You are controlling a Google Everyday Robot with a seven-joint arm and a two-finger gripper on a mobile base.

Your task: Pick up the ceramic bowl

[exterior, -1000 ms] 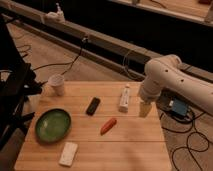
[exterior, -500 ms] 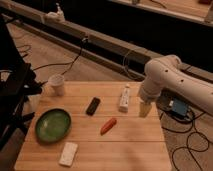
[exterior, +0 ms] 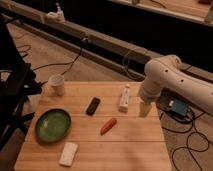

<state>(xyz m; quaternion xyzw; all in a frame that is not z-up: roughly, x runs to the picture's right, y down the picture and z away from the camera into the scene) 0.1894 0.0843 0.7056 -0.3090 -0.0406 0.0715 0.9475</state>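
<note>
Wooden table [exterior: 135, 145] stands on a floor with dark cables, and behind it runs a long dark ledge. On the table's left part lies the ceramic bowl [exterior: 52, 125], green and glossy inside, nothing touching it. A white cup [exterior: 57, 84] stands behind the bowl, and a white flat block [exterior: 68, 153] lies in front of it. Toward the middle are a black bar [exterior: 93, 105], an orange-red piece [exterior: 108, 125] and a white bottle [exterior: 124, 98] lying down. The white arm [exterior: 167, 80] bends down at the right edge. Its gripper [exterior: 145, 108] hangs high above the table, well apart from the bowl. Whether it is spread or pressed together, I cannot tell.
</note>
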